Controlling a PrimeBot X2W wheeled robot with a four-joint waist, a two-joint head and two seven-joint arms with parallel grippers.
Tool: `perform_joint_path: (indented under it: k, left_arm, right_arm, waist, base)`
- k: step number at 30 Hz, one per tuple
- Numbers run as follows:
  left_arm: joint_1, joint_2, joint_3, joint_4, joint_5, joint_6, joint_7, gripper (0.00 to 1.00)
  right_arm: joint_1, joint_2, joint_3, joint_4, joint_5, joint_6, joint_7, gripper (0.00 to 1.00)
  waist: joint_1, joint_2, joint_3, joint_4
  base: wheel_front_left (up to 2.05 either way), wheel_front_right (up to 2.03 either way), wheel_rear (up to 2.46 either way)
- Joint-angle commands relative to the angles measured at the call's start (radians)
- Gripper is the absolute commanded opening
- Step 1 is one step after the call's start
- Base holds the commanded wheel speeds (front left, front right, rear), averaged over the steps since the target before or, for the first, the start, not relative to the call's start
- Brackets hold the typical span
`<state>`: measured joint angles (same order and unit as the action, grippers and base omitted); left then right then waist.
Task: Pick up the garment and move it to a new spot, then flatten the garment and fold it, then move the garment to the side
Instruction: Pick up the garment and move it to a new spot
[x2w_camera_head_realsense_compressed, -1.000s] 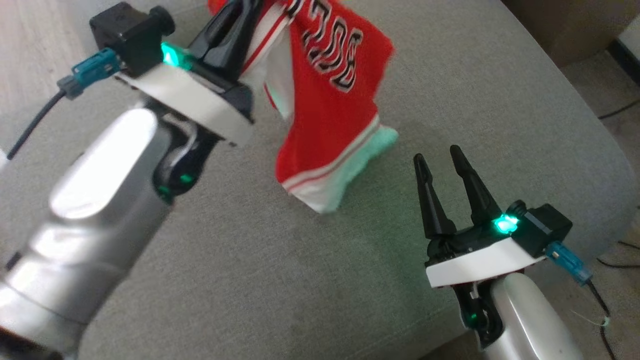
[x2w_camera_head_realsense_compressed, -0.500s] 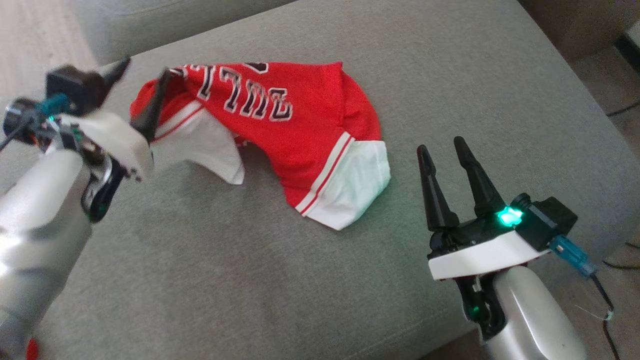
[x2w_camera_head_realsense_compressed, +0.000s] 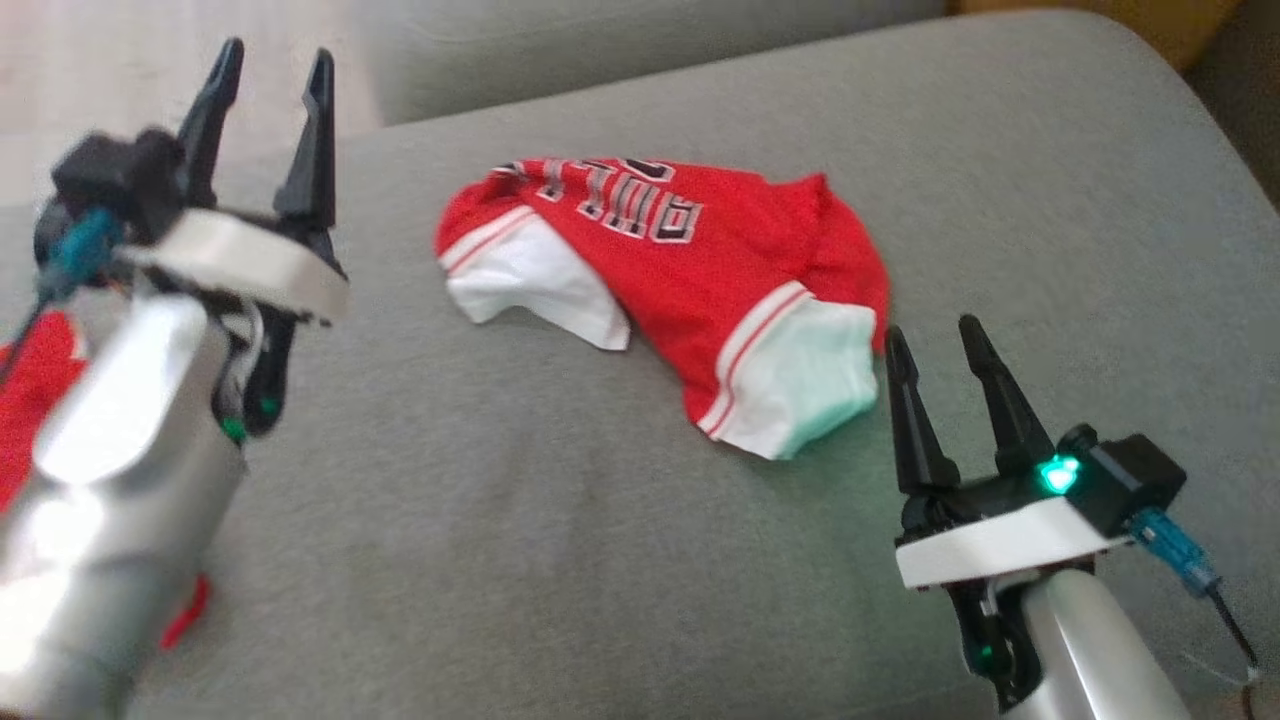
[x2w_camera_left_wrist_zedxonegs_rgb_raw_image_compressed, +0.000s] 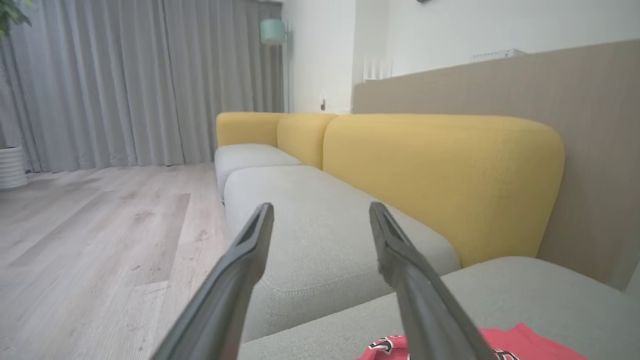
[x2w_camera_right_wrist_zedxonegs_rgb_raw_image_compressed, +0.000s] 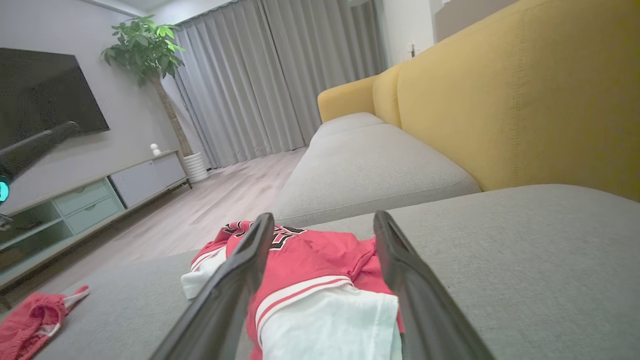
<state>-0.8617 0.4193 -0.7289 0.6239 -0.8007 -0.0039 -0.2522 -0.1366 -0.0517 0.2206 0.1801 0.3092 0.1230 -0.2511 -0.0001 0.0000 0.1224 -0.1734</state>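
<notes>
Just beyond right gripper (x2w_camera_head_realsense_compressed: 930, 330) lies garment (x2w_camera_head_realsense_compressed: 740, 270).

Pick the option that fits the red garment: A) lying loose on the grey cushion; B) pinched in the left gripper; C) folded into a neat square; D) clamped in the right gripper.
A: the red garment lies crumpled on the grey cushion, while the left gripper and right gripper both stand open, neither closed on it.

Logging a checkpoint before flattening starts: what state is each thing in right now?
Red jersey: crumpled on the grey cushion, unheld, not yet flattened.
Left claw: open, empty, clear of the jersey.
Right claw: open, empty, beside the jersey's white end.
Second red cloth: bunched up, apart from the jersey.
</notes>
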Motion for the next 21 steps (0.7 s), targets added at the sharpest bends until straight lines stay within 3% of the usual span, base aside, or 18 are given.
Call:
perform_joint_path:
  k: [1, 4, 7, 13, 17, 21]
  left_arm:
    - [0.000, 0.034, 0.065, -0.055, 0.015, 0.019, -0.009, 1.00]
    - [0.138, 0.034, 0.146, -0.201, 0.078, 0.070, -0.009, 1.00]
    - [0.342, 0.025, 0.208, -0.372, 0.214, 0.130, -0.009, 1.00]
    - [0.619, -0.062, 0.292, -0.529, 0.378, 0.183, -0.009, 1.00]
    - [0.722, -0.119, 0.361, -0.563, 0.425, 0.179, -0.009, 1.00]
    - [0.772, -0.159, 0.408, -0.560, 0.464, 0.143, -0.009, 1.00]
  right_arm:
    - [-0.010, 0.001, 0.013, -0.030, -0.011, 0.008, -0.011, 1.00]
    - [0.009, 0.001, -0.008, -0.031, -0.029, 0.008, -0.011, 1.00]
    - [0.035, 0.001, -0.020, -0.037, -0.057, 0.008, -0.011, 1.00]
    - [0.068, 0.001, -0.030, -0.043, -0.067, 0.008, -0.011, 1.00]
    - [0.077, 0.001, -0.035, -0.047, -0.062, 0.008, -0.011, 1.00]
    - [0.083, 0.001, -0.039, -0.047, -0.062, 0.008, -0.011, 1.00]
  waist:
    - [0.0001, 0.0000, -0.043, 0.057]
    - [0.0001, 0.0000, -0.065, 0.096]
    - [0.0001, 0.0000, -0.086, 0.134]
    - [0.0001, 0.0000, -0.106, 0.156]
    - [0.0001, 0.0000, -0.107, 0.160]
    - [0.0001, 0.0000, -0.107, 0.165]
  base:
    - [0.00, 0.00, 0.00]
    - [0.00, 0.00, 0.00]
    - [0.00, 0.00, 0.00]
    - [0.00, 0.00, 0.00]
    - [0.00, 0.00, 0.00]
    - [0.00, 0.00, 0.00]
